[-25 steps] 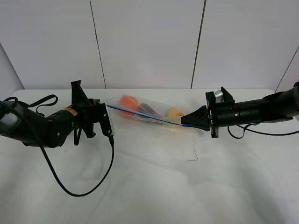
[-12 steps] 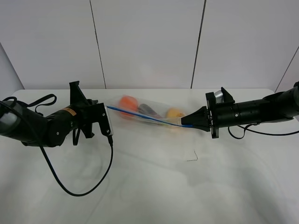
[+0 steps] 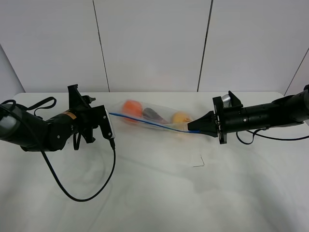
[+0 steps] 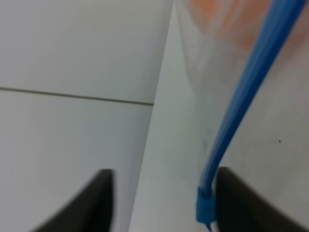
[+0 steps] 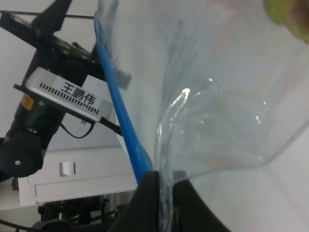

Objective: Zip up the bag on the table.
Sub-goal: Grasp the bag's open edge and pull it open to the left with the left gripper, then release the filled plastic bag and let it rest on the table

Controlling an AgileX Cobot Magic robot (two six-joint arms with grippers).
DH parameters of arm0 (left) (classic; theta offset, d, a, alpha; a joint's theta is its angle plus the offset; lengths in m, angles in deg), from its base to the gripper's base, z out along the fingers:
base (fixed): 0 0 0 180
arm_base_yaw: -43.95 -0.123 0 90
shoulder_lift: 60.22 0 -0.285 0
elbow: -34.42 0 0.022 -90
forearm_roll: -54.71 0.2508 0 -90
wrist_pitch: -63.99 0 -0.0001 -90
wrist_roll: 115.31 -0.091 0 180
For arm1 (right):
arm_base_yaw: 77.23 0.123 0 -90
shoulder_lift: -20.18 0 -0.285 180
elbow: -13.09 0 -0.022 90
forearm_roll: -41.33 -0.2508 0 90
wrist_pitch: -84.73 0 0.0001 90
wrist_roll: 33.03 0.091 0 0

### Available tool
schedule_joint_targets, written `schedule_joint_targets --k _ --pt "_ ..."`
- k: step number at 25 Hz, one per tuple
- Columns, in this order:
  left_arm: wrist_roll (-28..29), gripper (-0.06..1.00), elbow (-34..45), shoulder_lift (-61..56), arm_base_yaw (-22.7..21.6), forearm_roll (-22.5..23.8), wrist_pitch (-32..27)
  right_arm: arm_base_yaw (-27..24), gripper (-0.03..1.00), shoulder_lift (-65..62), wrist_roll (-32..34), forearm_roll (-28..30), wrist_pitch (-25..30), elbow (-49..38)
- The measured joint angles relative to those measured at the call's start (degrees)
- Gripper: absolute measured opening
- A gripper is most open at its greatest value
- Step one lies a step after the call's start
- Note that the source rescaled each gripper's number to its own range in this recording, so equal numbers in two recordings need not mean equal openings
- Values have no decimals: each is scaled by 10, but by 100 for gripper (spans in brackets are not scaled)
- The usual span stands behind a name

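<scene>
The clear bag (image 3: 154,116) lies on the white table (image 3: 159,198) between my two grippers, with an orange (image 3: 130,105), an eggplant (image 3: 152,114) and a pear (image 3: 181,117) inside. Its blue zipper strip (image 3: 145,122) runs along the near edge. My right gripper (image 3: 194,129) is shut on the bag's right end, and its wrist view shows the jaws (image 5: 164,186) pinching plastic and strip (image 5: 118,113). My left gripper (image 3: 104,116) is at the bag's left end, and its fingers (image 4: 96,203) stand apart. The blue slider (image 4: 205,209) lies beside one finger.
A black cable (image 3: 91,191) loops from the left arm over the table's front left. A small dark bent mark (image 3: 199,162) lies on the table in front of the right gripper. White wall panels stand behind the table.
My left gripper has drawn back a little to the left, away from the bag. The zipper strip's left end has sunk slightly. The right arm has not moved.
</scene>
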Motion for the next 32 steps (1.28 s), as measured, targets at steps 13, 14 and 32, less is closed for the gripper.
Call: schedule_joint_targets --k 13,14,32 --pt "62 95 0 0 -87 -8 -4 0 0 0 0 0 0 0" --pt "87 95 0 0 -94 -11 -4 0 0 0 0 0 0 0" --pt "682 95 0 -1 -105 -63 -12 0 0 0 2 0 0 0"
